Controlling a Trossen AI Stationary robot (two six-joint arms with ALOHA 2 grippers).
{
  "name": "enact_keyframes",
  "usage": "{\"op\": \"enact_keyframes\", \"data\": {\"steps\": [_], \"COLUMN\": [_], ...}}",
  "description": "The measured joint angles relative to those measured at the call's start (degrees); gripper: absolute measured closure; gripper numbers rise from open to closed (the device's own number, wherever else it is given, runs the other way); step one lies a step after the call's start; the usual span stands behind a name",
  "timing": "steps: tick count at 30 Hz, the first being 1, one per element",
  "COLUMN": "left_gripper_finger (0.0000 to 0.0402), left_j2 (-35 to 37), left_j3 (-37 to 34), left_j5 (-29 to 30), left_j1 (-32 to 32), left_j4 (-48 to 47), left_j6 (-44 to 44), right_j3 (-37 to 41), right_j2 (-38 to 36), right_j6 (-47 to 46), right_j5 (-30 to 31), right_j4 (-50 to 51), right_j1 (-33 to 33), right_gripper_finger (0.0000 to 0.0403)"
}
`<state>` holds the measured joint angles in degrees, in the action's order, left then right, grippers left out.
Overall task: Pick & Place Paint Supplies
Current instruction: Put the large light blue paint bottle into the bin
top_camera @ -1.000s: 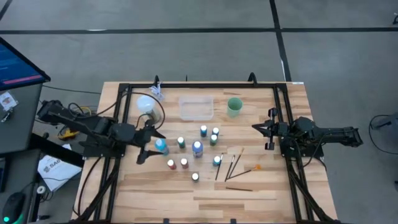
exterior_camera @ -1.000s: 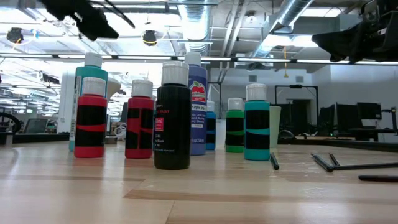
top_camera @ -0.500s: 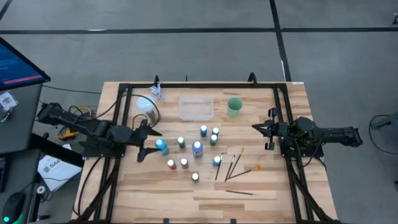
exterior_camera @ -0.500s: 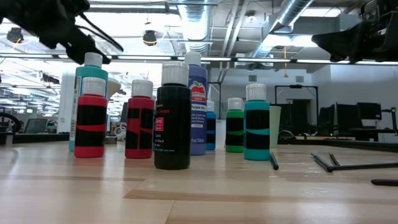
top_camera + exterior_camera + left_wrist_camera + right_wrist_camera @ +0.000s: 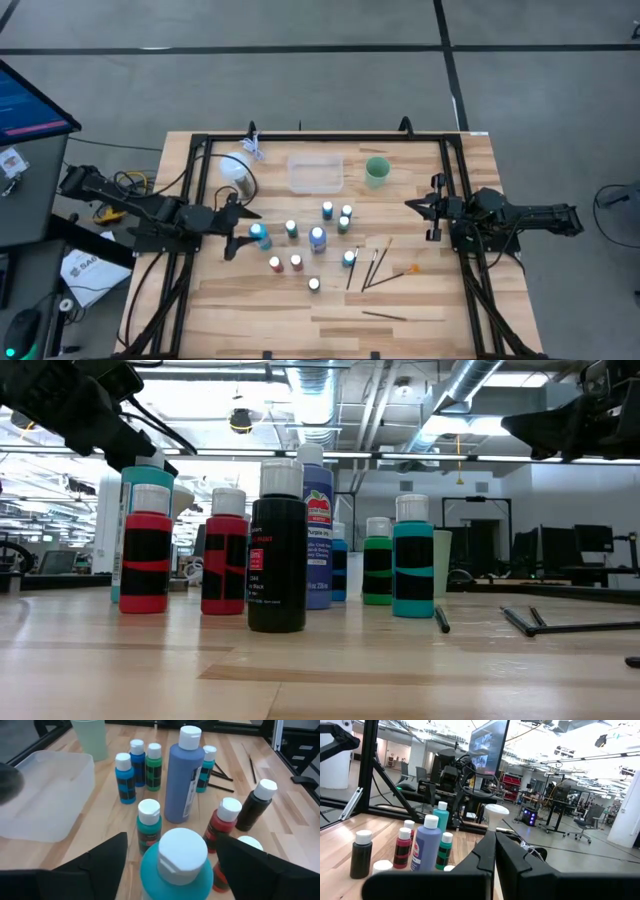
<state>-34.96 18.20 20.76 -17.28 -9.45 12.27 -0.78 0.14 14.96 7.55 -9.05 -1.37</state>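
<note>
Several white-capped paint bottles (image 5: pixel 305 245) stand upright mid-table. The large teal one (image 5: pixel 176 870) is nearest the table's left edge. My left gripper (image 5: pixel 175 855) is open and slants down from the left. Its fingers (image 5: pixel 107 857) stand either side of the teal bottle's white cap (image 5: pixel 182 849), with a gap on each side. In the low view the gripper (image 5: pixel 140 445) hangs at cap height. Thin dark brushes (image 5: pixel 375 263), one orange-tipped (image 5: pixel 411 269), lie flat to the bottles' right. My right gripper (image 5: pixel 420 210) waits shut at the table's right side, raised above the table.
A clear plastic tray (image 5: pixel 315 175) and a translucent green cup (image 5: pixel 377 171) stand at the far side. A white round object (image 5: pixel 235 167) with cables sits far left. A lone brush (image 5: pixel 385 314) lies toward the near edge. Black frame rails (image 5: pixel 190 200) run along both sides.
My left gripper has come down from above the bottles to the level of the teal bottle's cap, staying open, and has drawn slightly toward the table's left edge. The lone brush has rolled a little toward the near edge.
</note>
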Motion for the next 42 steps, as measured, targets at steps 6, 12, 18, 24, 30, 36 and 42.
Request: {"op": "enact_keyframes", "data": {"steps": [6,12,18,24,30,36,42], "left_gripper_finger": [0.0205,0.0297,0.0323,0.0323,0.0323,0.0323,0.0323], "left_j2": [0.0,0.0,-0.08,-0.05,-2.5,-9.98,-19.68], "left_j3": [0.0,0.0,-0.21,1.65,6.63,12.93,20.23], "left_j5": [0.09,0.16,0.3,4.44,13.21,14.81,7.91], "left_j1": [0.0,0.0,0.0,0.04,1.32,10.09,23.1], "left_j4": [-0.06,-0.04,1.95,7.01,10.67,17.59,17.65], "left_j6": [0.17,0.16,0.24,-0.25,-8.22,-16.85,-19.42], "right_j3": [0.0,0.0,0.0,0.0,0.0,0.0,0.0], "right_j2": [0.0,0.0,0.0,0.0,0.0,0.0,0.0], "right_j6": [0.0,0.0,0.0,0.0,0.02,0.02,0.04], "right_j5": [0.0,0.0,0.0,0.0,0.0,0.0,0.0], "right_j4": [0.01,0.01,0.01,0.01,0.01,0.01,0.01], "right_j1": [-0.02,-0.02,0.0,0.0,0.0,-0.01,-0.02], "right_gripper_finger": [0.0397,0.0397,0.0397,0.0397,0.0397,0.0397,0.0397]}}
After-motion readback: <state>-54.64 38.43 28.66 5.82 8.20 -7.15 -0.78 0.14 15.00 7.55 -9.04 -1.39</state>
